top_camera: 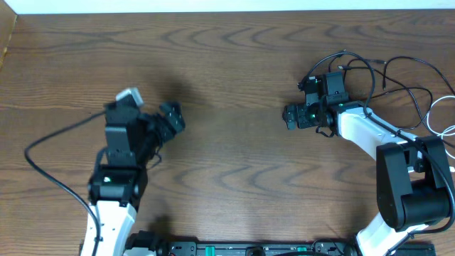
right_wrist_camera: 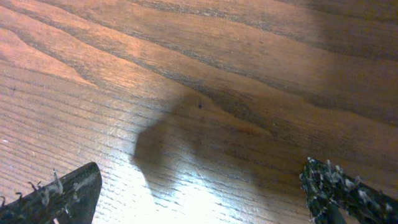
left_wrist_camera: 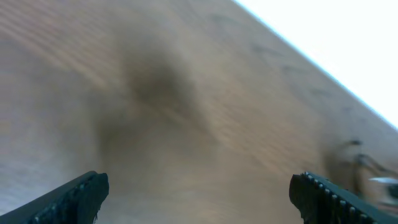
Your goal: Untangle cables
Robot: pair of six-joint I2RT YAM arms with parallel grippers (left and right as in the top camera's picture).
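Both tools, the left tool (top_camera: 173, 118) and the right tool (top_camera: 290, 117), are gaping wide and holding nothing. The black cable (top_camera: 412, 89) and white cable (top_camera: 432, 108) are lying at the counter's (top_camera: 234, 64) right edge — probably light and limp, best pinched near a plug.

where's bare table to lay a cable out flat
Bare patch: the table centre, between the left gripper and right gripper, both open and empty. The far left corner is bare too. Crowded: the right side, where the black cable and white cable lie by the right arm.
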